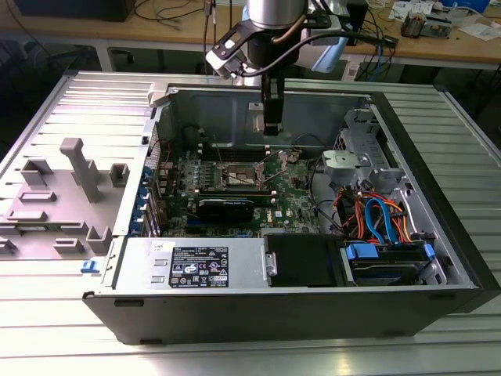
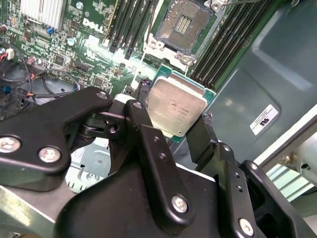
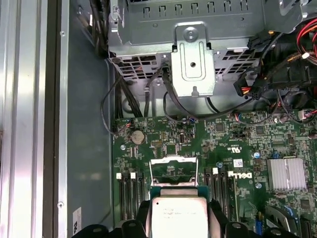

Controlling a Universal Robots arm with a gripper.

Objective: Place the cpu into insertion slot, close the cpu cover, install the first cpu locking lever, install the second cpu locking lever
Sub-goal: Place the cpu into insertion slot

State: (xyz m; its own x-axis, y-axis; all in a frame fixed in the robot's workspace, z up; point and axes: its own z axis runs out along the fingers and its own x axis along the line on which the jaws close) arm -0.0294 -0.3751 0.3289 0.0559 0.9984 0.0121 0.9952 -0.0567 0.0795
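Cpu [image 2: 178, 101] is clamped by its edges in my end effector [image 2: 173, 111], whose fingers are closed only to the chip's width. The metal top faces both wrist cameras. It hangs above the motherboard [image 2: 74, 44], clear of the insertion slot [image 2: 184, 22], which lies open with its contacts bare between the memory slots [image 2: 228, 44]. In the exterior view the arm [image 1: 270, 23] reaches down into the computer case [image 1: 235, 313], slightly to the exterior view's right of the insertion slot. I judge the first step, placing the chip, to be in hand and unfinished. It calls for squaring the chip over the insertion slot and lowering it level, without dragging across the contacts.
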